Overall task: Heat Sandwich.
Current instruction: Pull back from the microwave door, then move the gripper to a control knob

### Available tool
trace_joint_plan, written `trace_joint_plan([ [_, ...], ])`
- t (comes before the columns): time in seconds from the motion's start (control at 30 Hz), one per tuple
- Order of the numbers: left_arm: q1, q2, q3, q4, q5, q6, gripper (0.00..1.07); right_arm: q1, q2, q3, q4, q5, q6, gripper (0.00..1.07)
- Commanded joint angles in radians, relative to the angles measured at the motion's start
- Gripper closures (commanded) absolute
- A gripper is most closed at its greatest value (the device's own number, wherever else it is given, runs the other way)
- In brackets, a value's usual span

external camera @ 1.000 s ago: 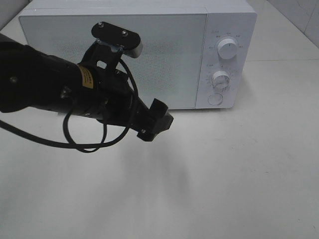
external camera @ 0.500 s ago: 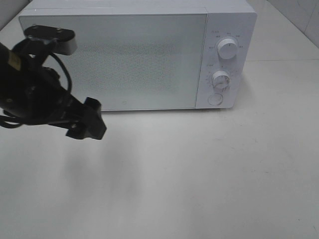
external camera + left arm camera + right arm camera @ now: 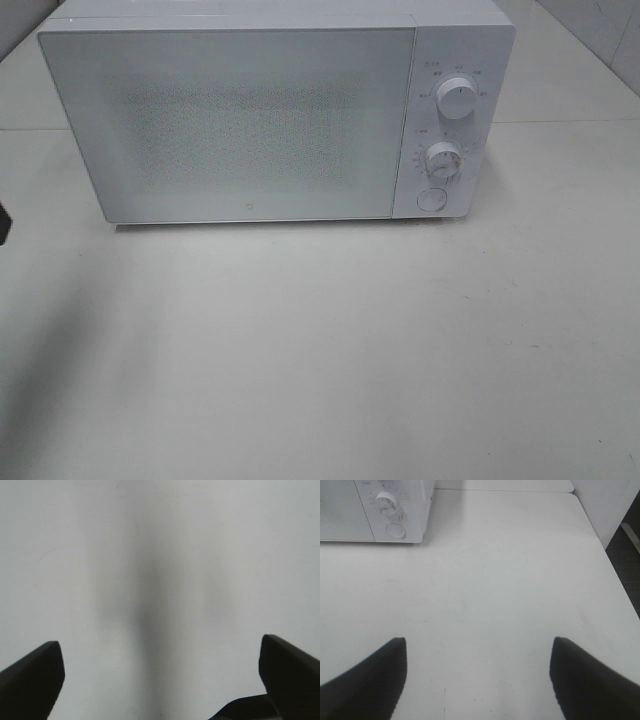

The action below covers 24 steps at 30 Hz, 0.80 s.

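The sandwich and its pink plate are out of view in every frame. A white microwave (image 3: 280, 110) stands at the back of the white table with its door shut; its corner also shows in the right wrist view (image 3: 375, 510). My left gripper (image 3: 160, 680) is open over bare table, with nothing between its fingers. Only a dark sliver of the left arm (image 3: 4, 222) shows at the left edge of the exterior view. My right gripper (image 3: 477, 680) is open and empty over the table, to the right of the microwave.
The microwave has two round dials (image 3: 457, 98) and a round button (image 3: 431, 199) on its right panel. The white table (image 3: 350, 340) stretches in front. Its right edge (image 3: 615, 580) drops to a dark floor, beside a white cabinet (image 3: 605, 500).
My left arm has swung from in front of the microwave door away to the left and almost out of the exterior view. The microwave door now shows in full.
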Motion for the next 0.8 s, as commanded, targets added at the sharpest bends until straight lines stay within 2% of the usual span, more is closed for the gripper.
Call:
trace_joint_plan([
  [0.03, 0.068, -0.046, 0.012, 0.021, 0.054, -0.007, 0.07, -0.008, -0.027, 0.001, -0.004, -0.006, -0.007, 0.31],
  [0.27, 0.173, -0.14, 0.094, 0.03, 0.102, -0.007, 0.07, -0.008, -0.027, 0.001, -0.004, -0.006, -0.007, 0.31],
  [0.33, 0.211, -0.198, 0.148, 0.042, 0.111, -0.006, 0.07, -0.008, -0.027, 0.001, -0.004, -0.006, -0.007, 0.31],
  [0.6, 0.217, -0.361, 0.274, 0.048, 0.147, 0.014, 0.07, -0.008, -0.027, 0.001, -0.004, -0.006, -0.007, 0.31],
  [0.73, 0.217, -0.495, 0.346, 0.053, 0.157, 0.053, 0.07, -0.008, -0.027, 0.001, -0.004, -0.006, -0.007, 0.31],
  [0.8, 0.217, -0.55, 0.372, 0.059, 0.156, 0.053, 0.07, -0.008, -0.027, 0.001, -0.004, -0.006, -0.007, 0.31],
])
